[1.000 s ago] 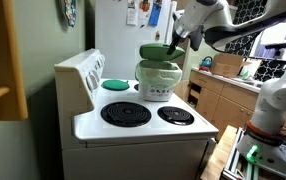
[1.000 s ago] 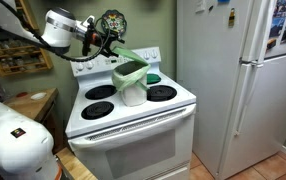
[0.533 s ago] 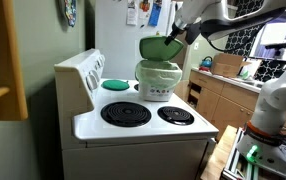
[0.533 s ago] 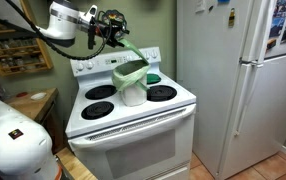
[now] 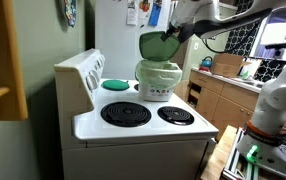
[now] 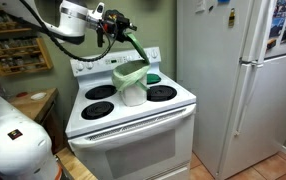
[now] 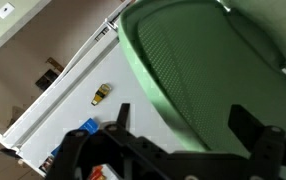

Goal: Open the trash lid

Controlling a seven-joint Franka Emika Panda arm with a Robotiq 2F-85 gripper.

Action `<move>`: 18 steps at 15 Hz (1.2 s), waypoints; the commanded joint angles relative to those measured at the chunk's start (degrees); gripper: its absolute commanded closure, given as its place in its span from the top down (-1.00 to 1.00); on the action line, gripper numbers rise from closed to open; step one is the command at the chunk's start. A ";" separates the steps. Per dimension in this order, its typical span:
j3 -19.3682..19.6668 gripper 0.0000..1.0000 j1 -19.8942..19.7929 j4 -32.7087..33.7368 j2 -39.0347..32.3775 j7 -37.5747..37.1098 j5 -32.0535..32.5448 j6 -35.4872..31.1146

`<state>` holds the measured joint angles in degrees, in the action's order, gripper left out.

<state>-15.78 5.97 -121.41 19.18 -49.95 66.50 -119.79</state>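
Item 1, the trash (image 5: 159,80): a small white bin with a liner bag, sitting on the white stove (image 5: 133,128) between the burners, near a teal disc (image 5: 116,85). Item 2, the trash lid (image 5: 160,45): it stands swung up on its hinge, steeply tilted above the bin's back edge, and the bin mouth shows open in both exterior views. The gripper (image 5: 179,32) is at the lid's raised edge. In the wrist view its 2 fingers (image 7: 75,150) stand wide apart with the lid's green underside (image 7: 203,70) lying just beyond them, so the jaws read as spread, not clamped. Whether a finger touches the rim cannot be told. Assessment: the opening step appears nearly complete, with the lid close to its full swing. The next move would call for easing the lid to a point where it rests back on its own, then drawing clear along a path that avoids knocking the light bin or letting the lid drop shut.
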 commanded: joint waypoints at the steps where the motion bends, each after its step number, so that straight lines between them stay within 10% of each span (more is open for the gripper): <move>1: 1.11 1.00 0.28 2.35 -2.37 -4.74 3.16 -0.04; 18: 1.34 1.00 3.81 4.33 -1.58 -9.80 1.85 1.30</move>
<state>-14.67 8.78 -117.14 16.57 -60.63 69.62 -119.70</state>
